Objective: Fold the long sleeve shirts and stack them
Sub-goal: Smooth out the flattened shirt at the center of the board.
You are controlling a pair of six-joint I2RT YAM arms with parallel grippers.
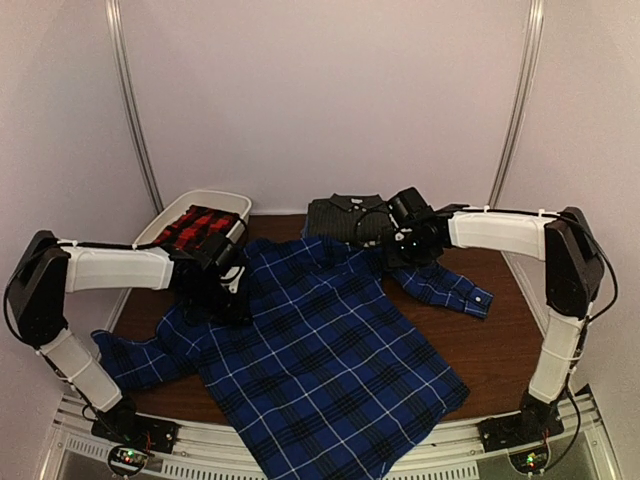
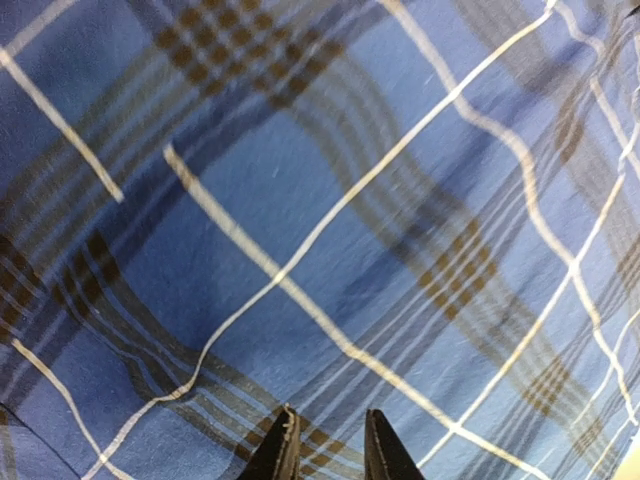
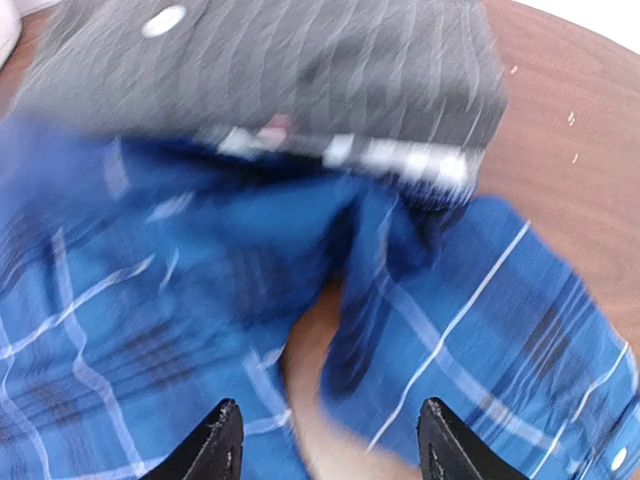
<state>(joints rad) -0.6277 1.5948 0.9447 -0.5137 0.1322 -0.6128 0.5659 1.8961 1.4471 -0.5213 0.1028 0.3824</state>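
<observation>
Pale walls [image 1: 330, 90] enclose a brown wooden table [image 1: 505, 345]

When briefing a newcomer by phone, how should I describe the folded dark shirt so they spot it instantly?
Start at the brown table, at its far edge. Beyond the blue plaid shirt lies the charcoal shirt, folded, collar showing. Unlike its plaid neighbours, it is dark grey with fine stripes.

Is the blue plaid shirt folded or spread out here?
Spread out: the blue plaid shirt lies open across the table, one sleeve reaching left, the other right.
</observation>
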